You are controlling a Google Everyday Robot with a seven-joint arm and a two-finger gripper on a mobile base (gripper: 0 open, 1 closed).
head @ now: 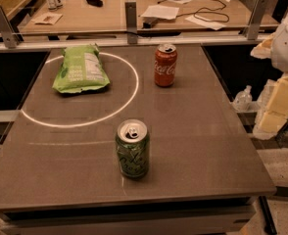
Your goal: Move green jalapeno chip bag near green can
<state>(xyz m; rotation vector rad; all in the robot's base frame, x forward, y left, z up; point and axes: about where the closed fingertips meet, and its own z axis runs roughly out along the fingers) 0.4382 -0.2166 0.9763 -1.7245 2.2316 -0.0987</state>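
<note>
Since the bag (pixel 80 70) lies flat toward the far-left corner of the counter (pixel 207 146), it is the item farthest from the arm. Its length appears to run from far edge to near edge, slightly tilted, white text panel up. Next, green can (pixel 132 148): upright, about mid-width, close to the near edge, well apart from the bag. Then red can (pixel 165 65): upright toward the far edge, right of the bag, near it but not touching. Last, gripper (pixel 276 104): off the right edge, about halfway along it, clear of the counter; fully open.

Judgement: the reach must cross the whole counter leftward, passing the red can on its near side. The bag then goes diagonally toward the near edge. Move not yet begun.
</note>
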